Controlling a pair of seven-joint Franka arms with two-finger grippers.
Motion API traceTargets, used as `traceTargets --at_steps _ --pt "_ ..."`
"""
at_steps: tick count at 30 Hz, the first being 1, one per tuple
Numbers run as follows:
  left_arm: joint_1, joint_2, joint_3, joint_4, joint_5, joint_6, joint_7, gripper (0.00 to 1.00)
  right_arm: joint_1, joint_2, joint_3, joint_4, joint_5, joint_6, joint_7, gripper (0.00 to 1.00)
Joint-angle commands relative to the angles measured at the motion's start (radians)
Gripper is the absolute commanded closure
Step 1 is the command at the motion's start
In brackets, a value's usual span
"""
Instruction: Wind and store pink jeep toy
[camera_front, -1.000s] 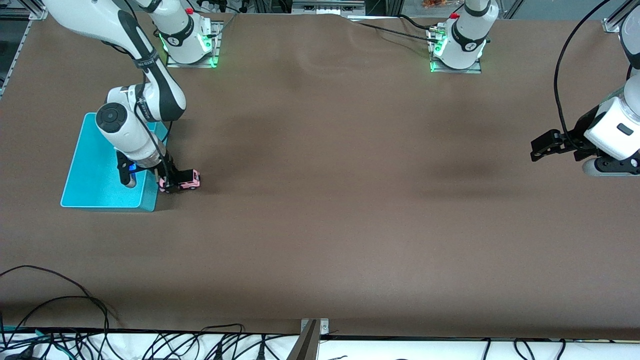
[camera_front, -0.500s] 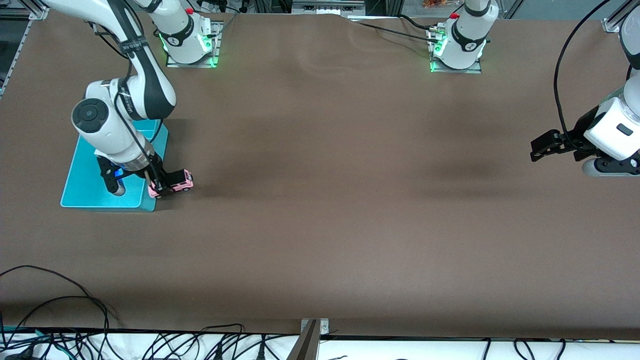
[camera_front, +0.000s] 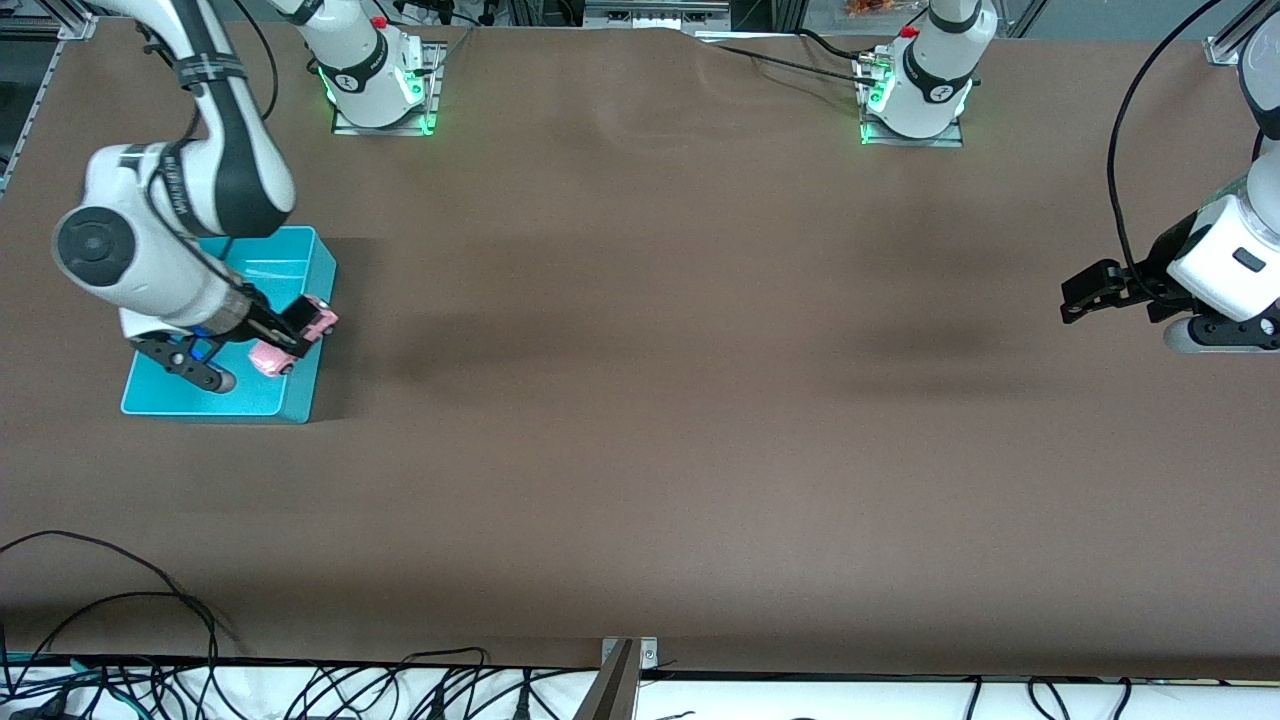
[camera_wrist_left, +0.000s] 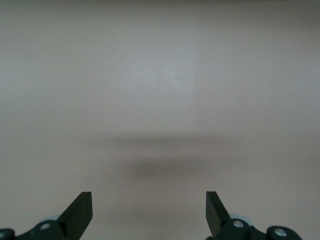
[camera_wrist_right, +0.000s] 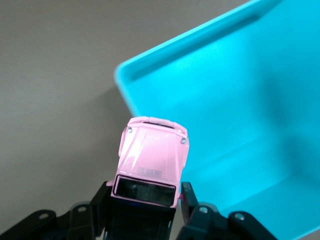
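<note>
Both hands differ: right hand (camera_front: 290, 338) grips pink jeep toy (camera_wrist_right: 152, 159) over teal bin (camera_front: 200, 400); left hand (camera_front: 1085, 290) waits, fingers spread.

Even overhead light, no glare. Soft broad shadows smear the brown table (camera_front: 640, 400). The left wrist view looks hazy, washed pale, one dim shadow around 6 o'clock. Green lamps glow at 12 o'clock.

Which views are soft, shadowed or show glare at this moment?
Front view: sharp, broad soft shadows on the brown table, green glow at both arm bases. Left wrist view: hazy, featureless tabletop with one dim shadow band; left hand open. Right wrist view: pink jeep toy crisp in the right hand, teal bin softly shadowed inside.
</note>
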Motion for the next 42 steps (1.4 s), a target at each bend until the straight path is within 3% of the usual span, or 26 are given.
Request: traceTargets --at_steps 1,10,19,35,40,42 --pt "0.005 -0.006 -0.002 -0.006 -0.011 -0.003 0.025 0.00 -0.014 -0.014 -0.061 0.002 -0.011 -0.038 -0.201 1.00" --pt "0.005 -0.006 -0.002 -0.006 -0.011 -0.005 0.025 0.00 -0.058 -0.008 -0.116 -0.076 -0.023 0.015 -0.361 1.00" --pt "0.005 -0.008 -0.002 -0.006 -0.011 -0.005 0.025 0.00 -0.127 0.005 -0.127 -0.255 -0.038 0.253 -0.463 1.00" --pt "0.007 -0.006 -0.002 -0.006 -0.011 -0.005 0.025 0.00 -0.185 0.084 -0.132 -0.277 -0.035 0.319 -0.488 1.00" --pt "0.007 -0.006 -0.002 -0.006 -0.011 -0.005 0.025 0.00 -0.198 0.100 -0.132 -0.285 -0.035 0.319 -0.479 0.71" --pt "0.008 -0.006 -0.002 -0.006 -0.011 -0.005 0.025 0.00 -0.198 0.104 -0.132 -0.285 -0.034 0.319 -0.477 0.52"
